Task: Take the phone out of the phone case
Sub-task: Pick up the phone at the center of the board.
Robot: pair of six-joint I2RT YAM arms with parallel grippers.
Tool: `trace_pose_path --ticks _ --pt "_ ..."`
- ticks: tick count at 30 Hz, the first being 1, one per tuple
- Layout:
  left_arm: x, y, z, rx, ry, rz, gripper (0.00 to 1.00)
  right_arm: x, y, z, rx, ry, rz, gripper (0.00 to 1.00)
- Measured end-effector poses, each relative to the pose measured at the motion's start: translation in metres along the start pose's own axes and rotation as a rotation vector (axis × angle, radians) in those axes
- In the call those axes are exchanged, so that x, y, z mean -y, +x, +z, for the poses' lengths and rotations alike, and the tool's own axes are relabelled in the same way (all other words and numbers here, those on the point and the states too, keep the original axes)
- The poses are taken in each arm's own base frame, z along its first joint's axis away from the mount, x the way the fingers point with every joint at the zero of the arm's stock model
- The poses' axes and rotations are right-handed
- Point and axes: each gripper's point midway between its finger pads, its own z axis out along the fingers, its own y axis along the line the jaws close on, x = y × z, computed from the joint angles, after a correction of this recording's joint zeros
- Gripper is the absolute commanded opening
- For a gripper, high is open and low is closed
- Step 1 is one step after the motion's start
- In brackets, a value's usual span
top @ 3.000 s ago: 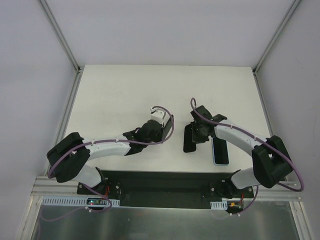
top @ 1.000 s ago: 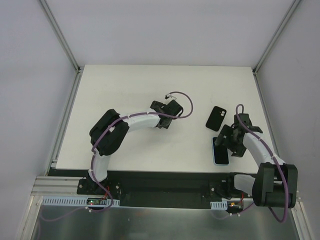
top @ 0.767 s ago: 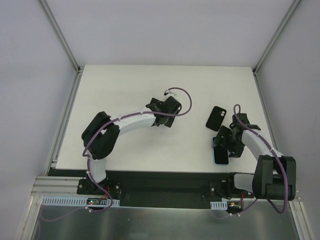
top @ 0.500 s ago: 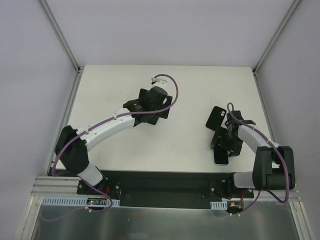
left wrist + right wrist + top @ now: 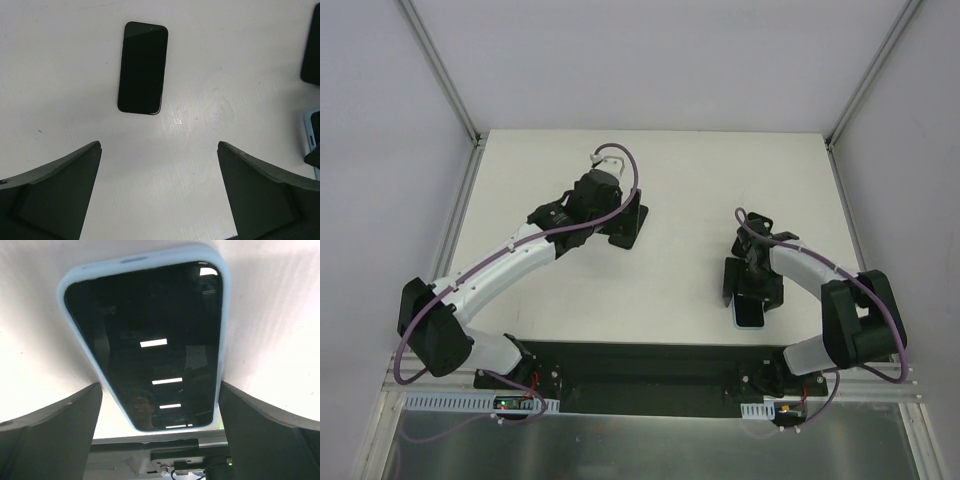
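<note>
The phone case (image 5: 175, 256) shows as a pale blue rim around the phone (image 5: 150, 330), whose glossy black screen faces up. Both lie flat near the table's front right. From above, the phone case (image 5: 750, 322) pokes out below my right gripper (image 5: 752, 286). In its own view my right gripper (image 5: 160, 384) is open and low over the case's near end, with one finger along each long side. Whether the fingers touch the case does not show. My left gripper (image 5: 592, 204) hangs open, high over the table's middle. Only bare table shows between the fingers of the left gripper (image 5: 159, 145).
A second, bare black phone (image 5: 142, 67) lies flat on the white table (image 5: 700, 170), beyond my left fingertips; from above this phone (image 5: 626, 228) shows just right of the left wrist. A black rounded shape (image 5: 312, 45) is cut off at that view's right border. The black base plate (image 5: 640, 365) runs along the near edge.
My left gripper has opened, leaving the bare black phone on the table, and pulled up and to the left. My right gripper swung left and settled over the phone case, which shifted slightly left.
</note>
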Motion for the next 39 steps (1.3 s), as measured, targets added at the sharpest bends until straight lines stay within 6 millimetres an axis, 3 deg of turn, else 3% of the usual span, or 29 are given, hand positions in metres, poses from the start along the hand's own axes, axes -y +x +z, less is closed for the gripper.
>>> trace_pose_path --ticks 14,16,17,19,20,22,25,29,33,39 --pt "0.009 0.014 -0.007 -0.061 0.094 -0.057 0.99 -0.024 0.009 -0.001 -0.027 -0.005 -0.130 0.99" --pt "0.009 0.015 -0.007 -0.071 0.108 -0.071 0.99 -0.025 0.010 -0.001 -0.029 -0.001 -0.143 0.91" --pt "0.010 0.016 -0.007 -0.078 0.119 -0.077 0.99 -0.026 0.011 -0.001 -0.028 -0.001 -0.147 0.77" --pt "0.011 0.017 -0.007 -0.092 0.139 -0.093 0.99 -0.027 0.012 -0.001 -0.027 0.002 -0.155 0.68" --pt "0.011 0.018 -0.007 -0.100 0.152 -0.101 0.99 -0.028 0.013 -0.001 -0.029 0.000 -0.155 0.58" --pt "0.015 0.019 -0.008 -0.116 0.184 -0.122 0.99 -0.030 0.013 -0.001 -0.030 -0.002 -0.159 0.46" --pt "0.021 0.021 -0.010 -0.146 0.232 -0.164 0.99 -0.034 0.014 -0.002 -0.029 -0.004 -0.174 0.34" --pt "0.033 0.029 -0.008 -0.207 0.296 -0.217 0.99 -0.047 0.018 -0.003 -0.025 -0.032 -0.200 0.32" --pt "0.048 0.047 0.003 -0.289 0.382 -0.289 0.99 -0.076 0.020 -0.009 -0.002 -0.132 -0.221 0.30" --pt "0.057 0.081 0.019 -0.418 0.497 -0.464 0.99 -0.122 0.016 -0.040 0.099 -0.346 -0.205 0.27"
